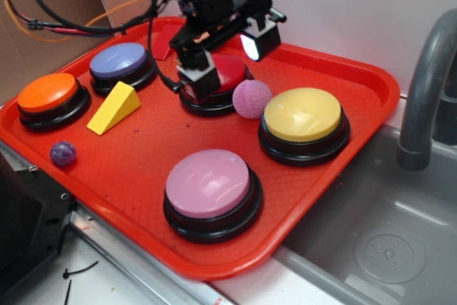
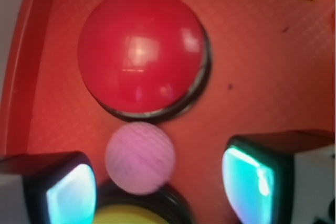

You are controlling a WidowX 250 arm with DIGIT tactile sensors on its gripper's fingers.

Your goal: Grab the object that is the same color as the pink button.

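While the fingers [image 2: 71, 195] gape wide above, the pink ball [image 2: 139, 158] looks dimpled.

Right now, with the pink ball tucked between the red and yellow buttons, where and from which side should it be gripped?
Grip the pink ball across its widest middle, coming straight down from above. The red button and yellow button crowd two opposite sides, so the fingers should probably close along the free axis between them. The open end effector already hovers above it that way in the wrist view.

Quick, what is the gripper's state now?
Gripper: open, holding nothing; the pink ball lies below its fingers, not gripped.
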